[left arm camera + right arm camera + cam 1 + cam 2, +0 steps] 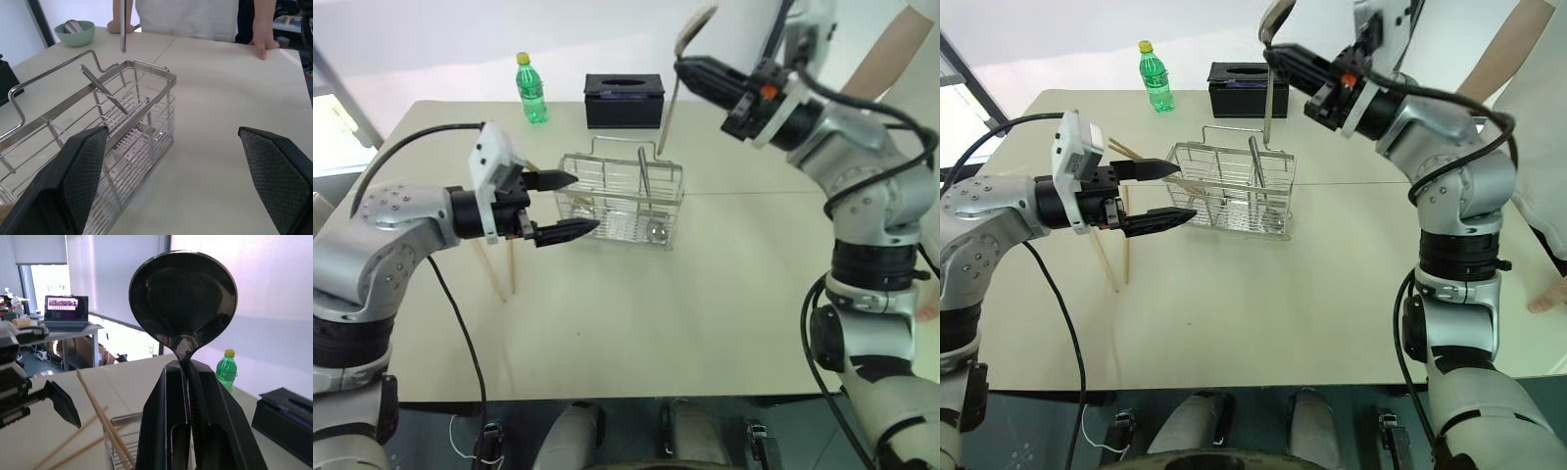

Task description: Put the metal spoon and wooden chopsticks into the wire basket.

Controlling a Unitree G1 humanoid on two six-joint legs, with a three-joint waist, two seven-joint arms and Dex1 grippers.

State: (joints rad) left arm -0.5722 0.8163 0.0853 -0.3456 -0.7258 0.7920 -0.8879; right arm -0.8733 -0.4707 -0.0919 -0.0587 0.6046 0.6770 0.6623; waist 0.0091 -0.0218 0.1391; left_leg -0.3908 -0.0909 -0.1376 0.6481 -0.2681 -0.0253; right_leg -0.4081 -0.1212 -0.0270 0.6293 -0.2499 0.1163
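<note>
Small shiny metal spoon (677,73) hangs handle-down, oval bowl uppermost, clamped at the neck just under the bowl by the right gripper (1278,52), whose black fingers are clenched on it. Handle tip hangs above the far long side of the rectangular silvery wire basket (623,199), near its raised handle loop, not yet inside the grid. Judgement: step in hand is lowering the spoon into a compartment; to do it well, keep the handle near vertical, centre the tip over one cell clear of the loop and the inner dividers, descend until the tip is well inside, and only then release. Pale wooden chopsticks (500,266) lie on the table on the left-arm side of the basket, some leaning at its near end. Left gripper (560,207) is spread wide and empty, just beside that same end of the basket.
</note>
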